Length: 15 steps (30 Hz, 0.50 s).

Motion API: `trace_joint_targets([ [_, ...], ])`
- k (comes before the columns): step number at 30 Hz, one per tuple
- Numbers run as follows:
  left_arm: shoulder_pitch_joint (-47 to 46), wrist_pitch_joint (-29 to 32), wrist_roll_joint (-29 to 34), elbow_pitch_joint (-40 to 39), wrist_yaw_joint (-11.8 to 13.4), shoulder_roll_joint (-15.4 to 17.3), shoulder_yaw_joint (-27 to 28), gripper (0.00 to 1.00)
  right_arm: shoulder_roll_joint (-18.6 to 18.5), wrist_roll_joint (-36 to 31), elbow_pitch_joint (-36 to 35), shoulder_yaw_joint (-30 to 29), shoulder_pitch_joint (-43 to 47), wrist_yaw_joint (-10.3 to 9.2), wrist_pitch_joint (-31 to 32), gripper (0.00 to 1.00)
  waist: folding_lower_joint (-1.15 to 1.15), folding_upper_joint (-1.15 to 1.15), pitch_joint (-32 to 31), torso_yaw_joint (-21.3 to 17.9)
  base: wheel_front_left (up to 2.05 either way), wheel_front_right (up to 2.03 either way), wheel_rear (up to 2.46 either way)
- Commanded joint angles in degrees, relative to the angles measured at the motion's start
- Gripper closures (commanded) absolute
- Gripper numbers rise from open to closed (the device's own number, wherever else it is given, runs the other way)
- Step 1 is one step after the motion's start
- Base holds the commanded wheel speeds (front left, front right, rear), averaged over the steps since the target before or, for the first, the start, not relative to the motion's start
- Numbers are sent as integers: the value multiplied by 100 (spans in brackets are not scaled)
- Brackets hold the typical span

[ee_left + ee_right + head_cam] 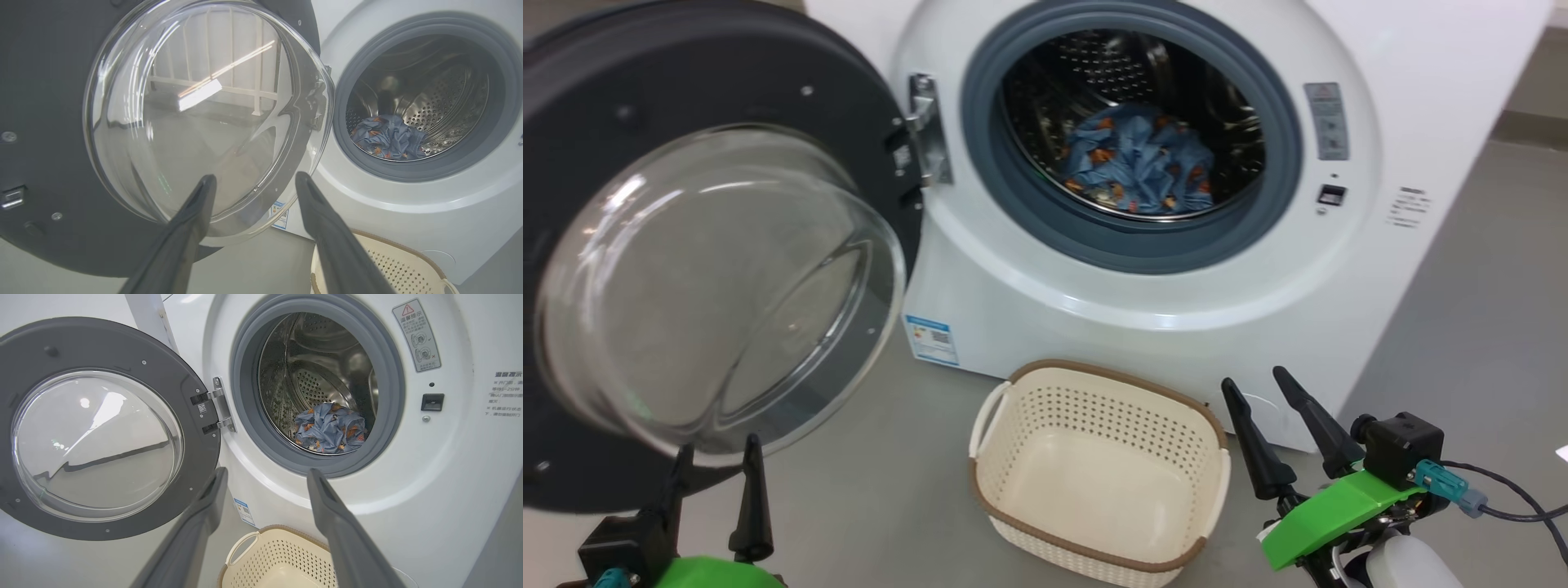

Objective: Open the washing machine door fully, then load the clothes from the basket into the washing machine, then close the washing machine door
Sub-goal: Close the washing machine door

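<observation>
The washing machine (1143, 318) stands ahead with its black round door (596, 90) swung wide open to the left, its glass bowl (719, 286) bulging toward me. The light-blue printed clothes (1135, 159) lie inside the steel drum (327, 355); the same clothes (329, 428) sit low in it. The cream basket (1201, 457) stands on the floor in front of the machine with nothing in it. My left gripper (719, 457) is open just below the door's glass. My right gripper (1258, 388) is open to the right of the basket, holding nothing.
Grey floor (1486, 310) stretches to the right of the machine. A blue sticker (931, 339) marks the machine's lower left front. The door latch socket (1331, 194) sits to the right of the drum opening. The hinge (925, 131) joins door and machine.
</observation>
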Motion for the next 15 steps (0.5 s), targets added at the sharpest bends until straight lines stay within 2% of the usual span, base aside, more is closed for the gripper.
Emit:
trace_joint_targets([
  [1,-217,4,25,-106,49,146,199,0,27,122,-118,119,-52,9,-69,0,0,0,-76,204,0,0,0],
  [15,-212,56,-41,-114,62,204,167,0,80,136,-146,110,-29,9,-69,0,0,0,-74,534,0,0,0],
])
